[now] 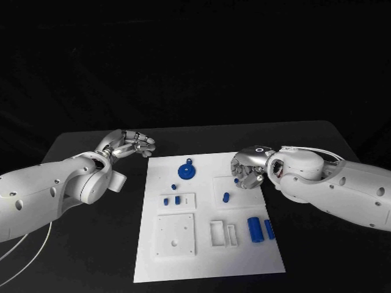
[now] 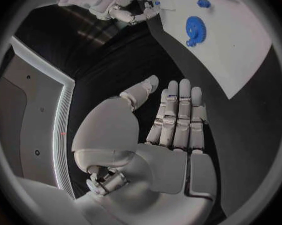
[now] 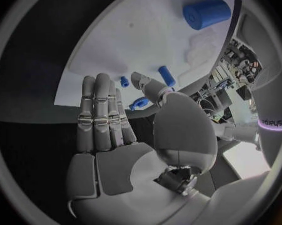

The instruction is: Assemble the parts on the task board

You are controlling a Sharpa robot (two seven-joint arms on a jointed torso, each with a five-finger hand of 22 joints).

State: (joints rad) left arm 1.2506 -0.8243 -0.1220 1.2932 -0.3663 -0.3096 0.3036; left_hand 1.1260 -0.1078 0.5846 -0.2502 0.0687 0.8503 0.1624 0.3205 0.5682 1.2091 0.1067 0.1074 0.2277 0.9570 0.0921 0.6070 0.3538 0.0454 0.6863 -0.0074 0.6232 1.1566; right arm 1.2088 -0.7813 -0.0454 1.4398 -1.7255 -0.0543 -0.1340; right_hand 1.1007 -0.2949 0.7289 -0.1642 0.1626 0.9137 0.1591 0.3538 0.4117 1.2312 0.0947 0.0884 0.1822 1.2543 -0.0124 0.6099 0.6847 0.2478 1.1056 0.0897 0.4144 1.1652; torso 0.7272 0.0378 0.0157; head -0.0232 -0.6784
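Your left hand [image 1: 129, 144]: fingers [image 2: 178, 112] straight, side by side, thumb apart, nothing in them. It hovers over bare black table [image 1: 90, 244], just off the task board [image 1: 248, 259]'s far-left corner, not touching it. Your right hand [image 1: 248, 169]: fingers [image 3: 100, 110] also straight and together, thumb out, holding nothing; it sits over the board's far-right edge, palm toward the board.

Count on the board, head view:
- 1 blue gear w/ a tab [image 1: 187, 171], far middle, between the two hands.
- 1 tiny blue piece [image 1: 173, 186] just nearer than the gear.
- 2 small blue pegs [image 1: 171, 200] standing in a raised white block, left-middle.
- 2 blue pegs [image 1: 225, 197] in the white block right of that, near your right hand.
- 2 blue cylinders [image 1: 261, 230] lying side by side, near right edge; one thicker, one slimmer.
- 1 plain white plate w/ holes [image 1: 176, 235], near left; 1 white slotted holder [image 1: 223, 234] beside it.

Room: board's long left edge runs near your left forearm, w/ a strip of open table between. Right forearm crosses near the board's right edge toward its far end. Near end of board is open.
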